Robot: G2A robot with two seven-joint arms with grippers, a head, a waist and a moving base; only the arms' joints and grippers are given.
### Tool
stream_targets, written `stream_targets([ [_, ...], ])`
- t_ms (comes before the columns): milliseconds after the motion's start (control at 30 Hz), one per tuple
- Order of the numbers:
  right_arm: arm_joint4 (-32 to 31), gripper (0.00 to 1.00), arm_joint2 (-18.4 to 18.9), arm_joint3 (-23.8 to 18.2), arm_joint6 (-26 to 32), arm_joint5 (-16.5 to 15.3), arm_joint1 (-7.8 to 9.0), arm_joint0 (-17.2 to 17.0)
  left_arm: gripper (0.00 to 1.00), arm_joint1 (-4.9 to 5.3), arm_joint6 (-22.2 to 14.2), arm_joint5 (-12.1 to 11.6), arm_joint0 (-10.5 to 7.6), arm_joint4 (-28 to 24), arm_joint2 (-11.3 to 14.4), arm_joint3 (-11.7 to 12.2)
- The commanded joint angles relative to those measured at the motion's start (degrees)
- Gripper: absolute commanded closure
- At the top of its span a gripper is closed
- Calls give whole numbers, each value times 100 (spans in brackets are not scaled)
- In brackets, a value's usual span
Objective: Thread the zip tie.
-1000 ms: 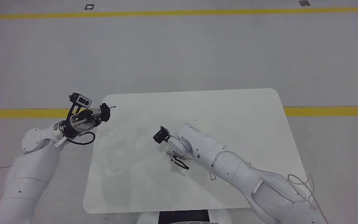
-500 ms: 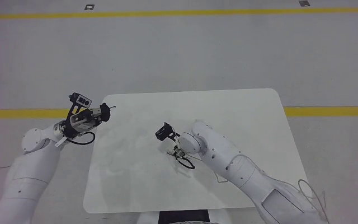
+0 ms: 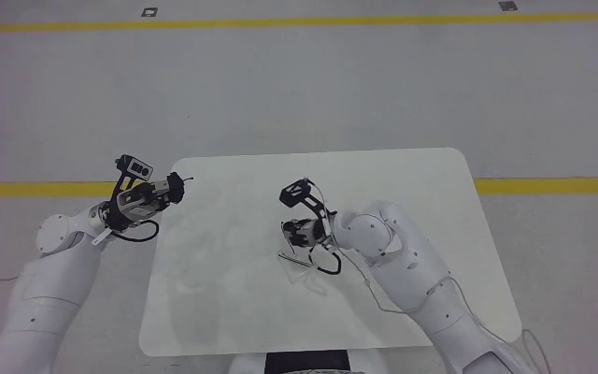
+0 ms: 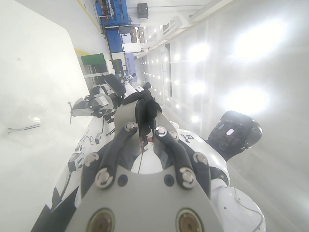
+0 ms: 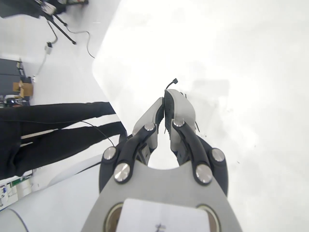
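My right gripper [image 5: 164, 97] is shut on a thin black zip tie [image 5: 172, 83], whose small square head sticks out past the fingertips. In the top view this gripper [image 3: 291, 234] hangs above the middle of the white table [image 3: 411, 187]. From the left wrist view the tie [image 4: 70, 112] dangles from it. My left gripper [image 3: 176, 187] is at the table's left edge, shut on a thin black strip [image 4: 141, 150] that looks like a zip tie. A thin dark line [image 3: 291, 257] lies on the table under the right gripper; whether it is a tie or a shadow I cannot tell.
The table's right half and front are bare white surface. A black cable loop [image 3: 327, 266] hangs from the right wrist just above the table. A tripod and loose cables [image 5: 60, 28] stand on the floor beyond the table's edge.
The right arm has risen, turning its wrist, with the zip tie still in its grip. The left arm has kept still.
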Motion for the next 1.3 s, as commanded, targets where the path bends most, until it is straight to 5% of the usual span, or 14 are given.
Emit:
stream_targets([
  [0,108,100,73,-6,-102,-144,19,-37,100,0,0,0,0,0,0,0],
  [333,117,100,76,-6,-164,-140,19,-50,100,0,0,0,0,0,0,0],
  [467,718,100,53,17,-1246,-152,-46,-136,100,-28,253,1,91,-45,44,-135],
  [733,2086,100,-302,351,-2942,-235,-276,110,100,-234,452,-78,246,-156,37,-254],
  [1000,2559,100,-740,762,-3720,-352,-489,587,100,-578,318,-78,249,-14,-175,-132],
  [1267,2602,100,-778,806,-3747,-353,-508,634,100,-590,314,-78,249,1,-188,-126],
])
